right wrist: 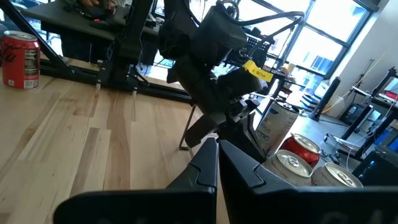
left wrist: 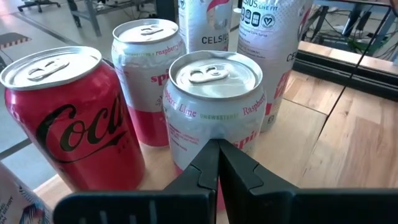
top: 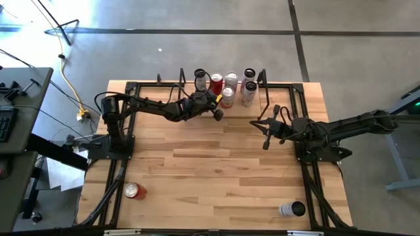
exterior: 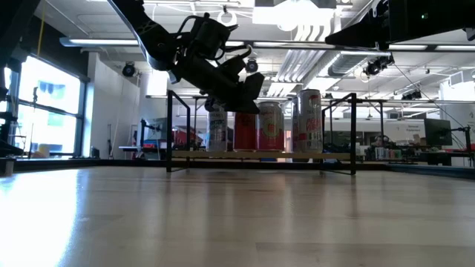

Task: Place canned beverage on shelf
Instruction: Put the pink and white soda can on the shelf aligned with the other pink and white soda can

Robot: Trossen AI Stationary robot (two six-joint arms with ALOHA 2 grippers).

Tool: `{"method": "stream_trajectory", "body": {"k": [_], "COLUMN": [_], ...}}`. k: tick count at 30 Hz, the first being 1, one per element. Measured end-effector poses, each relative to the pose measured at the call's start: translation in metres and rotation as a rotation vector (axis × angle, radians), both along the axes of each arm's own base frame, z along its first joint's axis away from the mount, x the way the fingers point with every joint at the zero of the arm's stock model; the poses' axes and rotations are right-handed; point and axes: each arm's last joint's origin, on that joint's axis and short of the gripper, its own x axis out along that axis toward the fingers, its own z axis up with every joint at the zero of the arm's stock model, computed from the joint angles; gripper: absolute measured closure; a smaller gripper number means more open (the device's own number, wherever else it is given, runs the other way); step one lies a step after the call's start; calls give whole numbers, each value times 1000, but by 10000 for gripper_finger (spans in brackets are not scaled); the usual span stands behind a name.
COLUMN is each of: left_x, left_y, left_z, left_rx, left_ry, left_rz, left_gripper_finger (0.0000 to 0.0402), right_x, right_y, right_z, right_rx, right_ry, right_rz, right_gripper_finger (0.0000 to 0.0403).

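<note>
**Cans lined up on shelf, both grippers closed and empty**

Nearest the table's front edge: red can (top: 135, 191) standing toward the left corner, white can (top: 292, 209) standing toward the right corner, both well apart from the arms.

Mid-table: right gripper (top: 266, 145) hanging over bare wood (top: 216, 164), fingers pressed together, nothing between them; pointed toward the left arm.

Farther back: left gripper (top: 218, 115) stretched toward the shelf (exterior: 252, 156), fingers shut tip to tip, holding nothing, tips just before the pink-and-white can (left wrist: 214, 106).

On the shelf itself, at the table's far edge between black end frames: that can standing upright in front, Coca-Cola can (left wrist: 68, 118) beside it, second raspberry can (left wrist: 148, 74) behind, two tall Celsius cans (left wrist: 273, 50) at the right, all upright and crowded close.
</note>
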Motion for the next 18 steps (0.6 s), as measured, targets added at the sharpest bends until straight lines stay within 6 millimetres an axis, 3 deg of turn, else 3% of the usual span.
{"method": "stream_trajectory", "body": {"k": [8, 18], "left_x": [0, 1], "left_y": [1, 0], "left_z": [1, 2], "left_rx": [-2, 30], "left_ry": [-15, 58], "left_rz": [-18, 83], "left_gripper_finger": [401, 401], "right_x": [0, 0], "right_y": [0, 0], "right_z": [0, 0], "right_rx": [0, -4], "right_ry": [0, 1], "right_rz": [1, 1], "right_gripper_finger": [403, 403]}}
